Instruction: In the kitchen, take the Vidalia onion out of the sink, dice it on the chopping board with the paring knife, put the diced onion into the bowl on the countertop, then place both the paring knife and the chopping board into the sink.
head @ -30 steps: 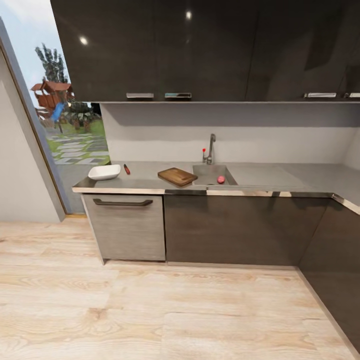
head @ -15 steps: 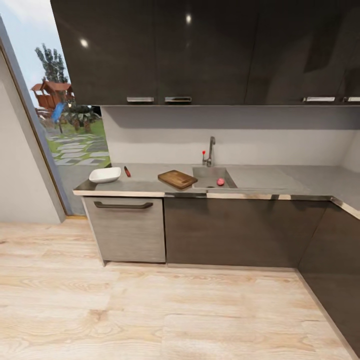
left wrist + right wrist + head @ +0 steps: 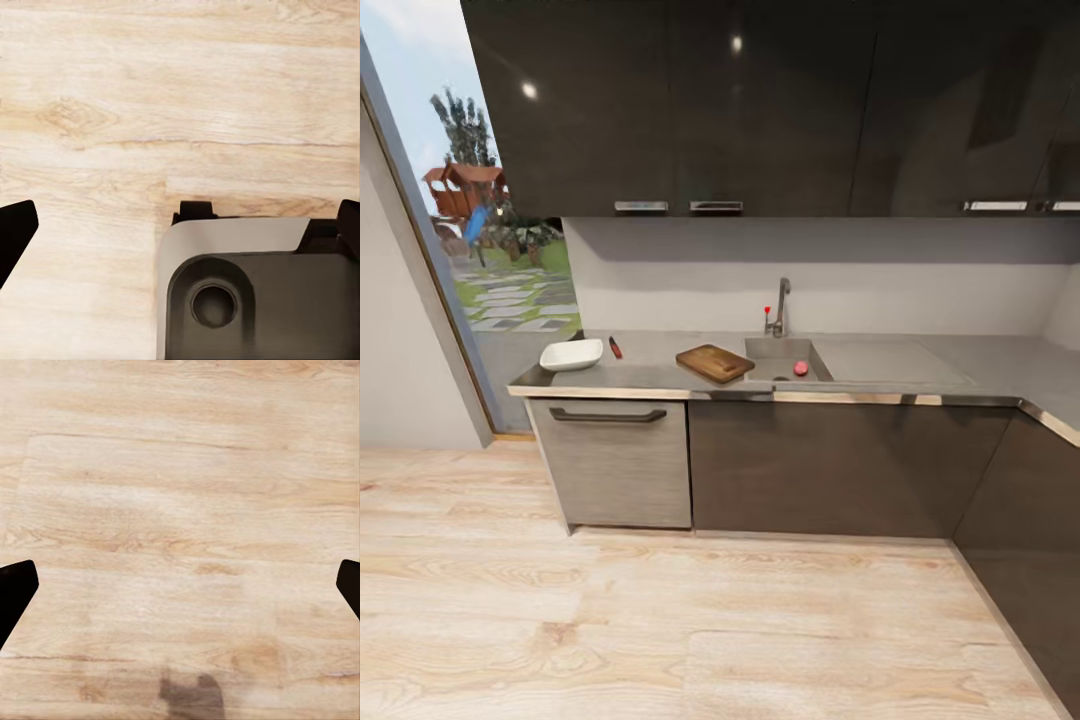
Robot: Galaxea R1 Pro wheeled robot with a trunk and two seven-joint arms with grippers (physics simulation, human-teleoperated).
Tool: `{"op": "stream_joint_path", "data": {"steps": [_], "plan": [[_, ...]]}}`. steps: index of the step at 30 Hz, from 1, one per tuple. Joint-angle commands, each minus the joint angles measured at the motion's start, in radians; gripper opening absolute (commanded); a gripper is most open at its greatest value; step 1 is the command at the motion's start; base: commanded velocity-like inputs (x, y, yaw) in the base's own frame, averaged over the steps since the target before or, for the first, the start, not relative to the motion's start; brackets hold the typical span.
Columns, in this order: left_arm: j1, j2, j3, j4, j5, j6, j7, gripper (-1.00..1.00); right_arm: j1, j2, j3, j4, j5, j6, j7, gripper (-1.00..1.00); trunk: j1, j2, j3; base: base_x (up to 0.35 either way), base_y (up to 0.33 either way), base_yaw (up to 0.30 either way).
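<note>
The Vidalia onion (image 3: pixel 800 369), small and reddish-pink, lies in the grey sink (image 3: pixel 780 352) near its front right. The brown chopping board (image 3: pixel 714 362) lies on the countertop (image 3: pixel 650 374) just left of the sink. Further left are the red-handled paring knife (image 3: pixel 615 347) and then the white bowl (image 3: pixel 571 354) near the counter's left end. My left gripper (image 3: pixel 180 225) hangs open over the wood floor, above the robot's grey base (image 3: pixel 255 292). Pointing down at bare floor, my right gripper (image 3: pixel 180 592) is open too. Both are far from the counter.
A chrome faucet (image 3: pixel 781 305) with a red-tipped lever stands behind the sink. Dark upper cabinets (image 3: pixel 760 100) hang above. The counter turns a corner at the right (image 3: pixel 1050 400). A glass door (image 3: pixel 480 250) opens left. Light wood floor (image 3: pixel 660 620) lies between me and the cabinets.
The whole head view has shifted: the counter and cabinets sit slightly lower in the picture now, so the camera has moved. Nothing on the counter has changed place.
</note>
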Motion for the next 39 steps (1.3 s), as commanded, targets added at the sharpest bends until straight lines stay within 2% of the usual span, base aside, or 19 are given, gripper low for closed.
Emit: {"op": "stream_joint_path", "data": {"steps": [1, 39], "plan": [[-0.001, 0.000, 0.001, 0.001, 0.003, -0.003, 0.000, 1.00, -0.001, 0.000, 0.000, 0.000, 0.007, -0.002, -0.006, 1.00, -0.004, 0.007, 0.002, 0.000, 0.000, 0.000], [-0.001, 0.000, 0.002, 0.001, 0.001, -0.002, 0.000, 1.00, -0.001, 0.002, 0.000, 0.002, 0.007, -0.002, -0.005, 1.00, -0.150, 0.273, 0.121, 0.000, 0.000, 0.000]]}}
